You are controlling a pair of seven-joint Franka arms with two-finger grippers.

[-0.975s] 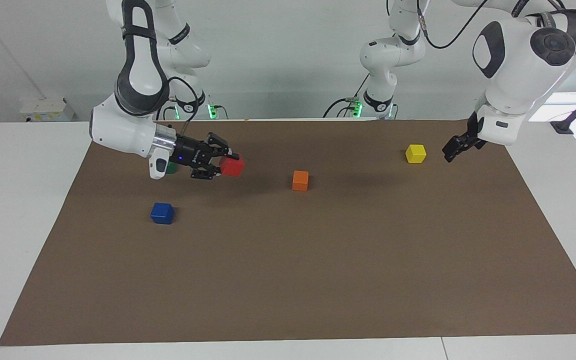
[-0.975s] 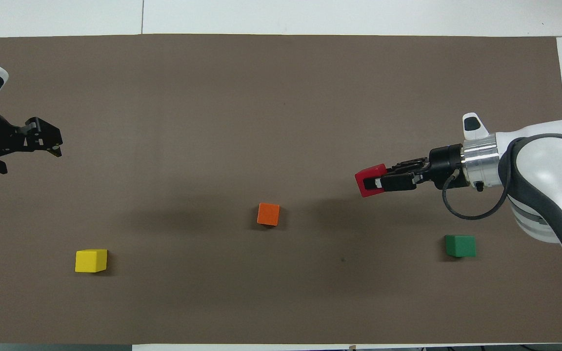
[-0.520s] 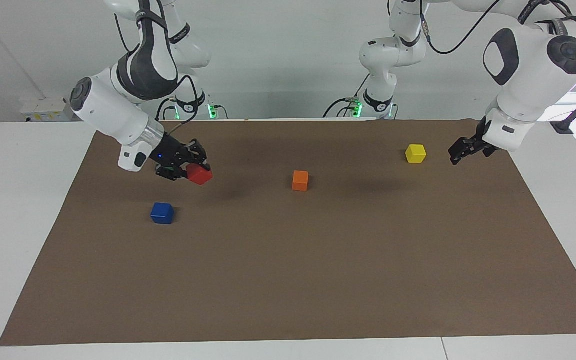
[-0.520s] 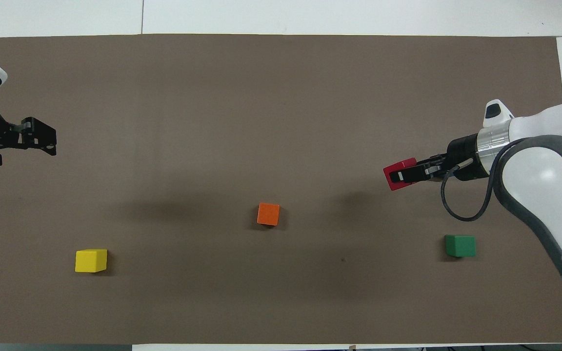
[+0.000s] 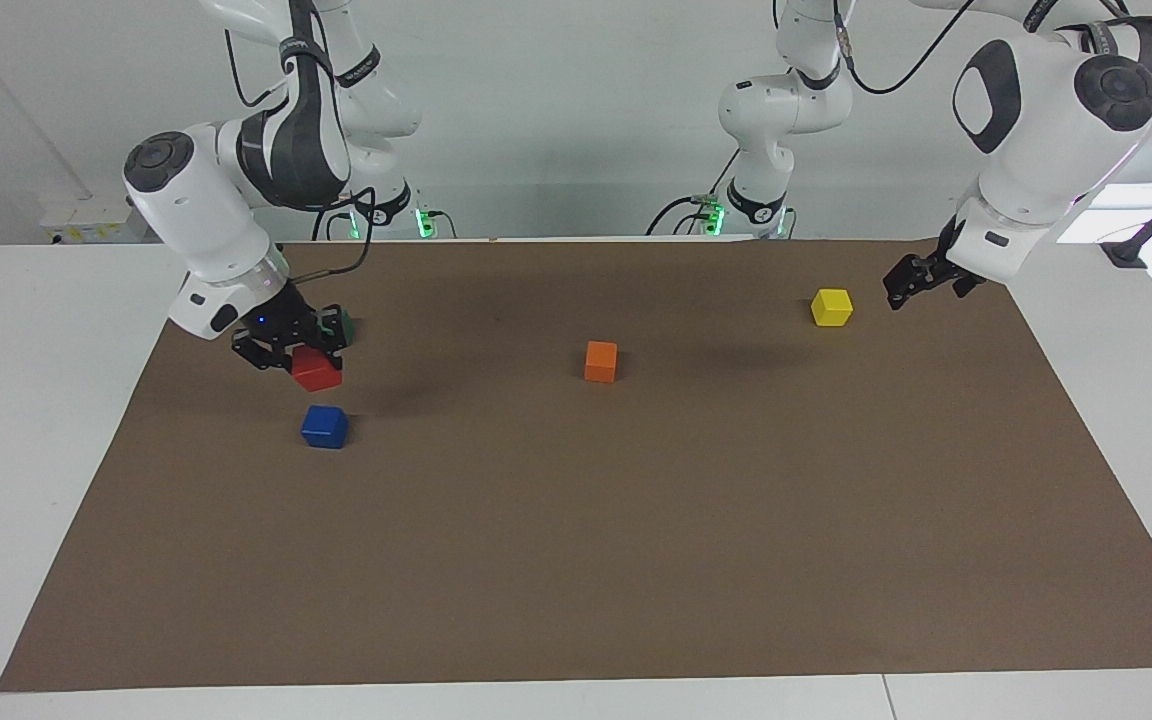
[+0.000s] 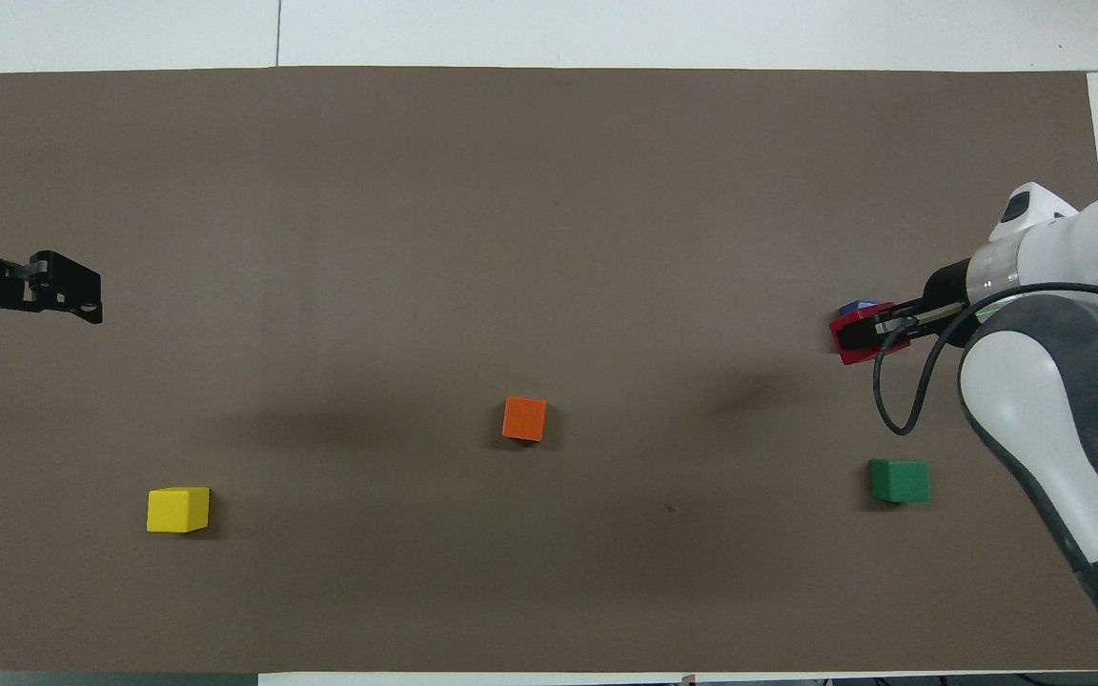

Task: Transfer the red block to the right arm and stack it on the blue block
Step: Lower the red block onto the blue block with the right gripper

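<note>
The surface point(image 5: 576, 560) I am working over is a white table covered by a brown mat point(image 6: 549, 191) that reaches nearly to each edge. My right arm point(image 5: 206, 215) extends from its base over the mat toward the right arm's end of the surface, wrist angled down. My left arm point(image 5: 1046, 110) waits at the left arm's end, raised. The right claw point(image 5: 298, 352) is closed on the red block point(image 5: 317, 368) and holds it in the air, clear of the mat, above the blue block point(image 5: 325, 426); in the overhead view only a sliver of blue point(image 6: 857, 307) shows past the red block point(image 6: 859, 345), and the facing view shows a gap between the two blocks. The left claw point(image 5: 920, 283) hangs over the mat's edge at the left arm's end, about midway along that edge; I cannot tell whether it is open or closed. The blue block rests on the mat near the edge at the right arm's end. The green block point(image 6: 899, 479) sits nearer the robots than the blue block, partly hidden by the right claw in the facing view. The orange block point(image 5: 600, 361) lies near the mat's middle. The yellow block point(image 5: 831, 307) lies toward the left arm's end, near the left claw.
</note>
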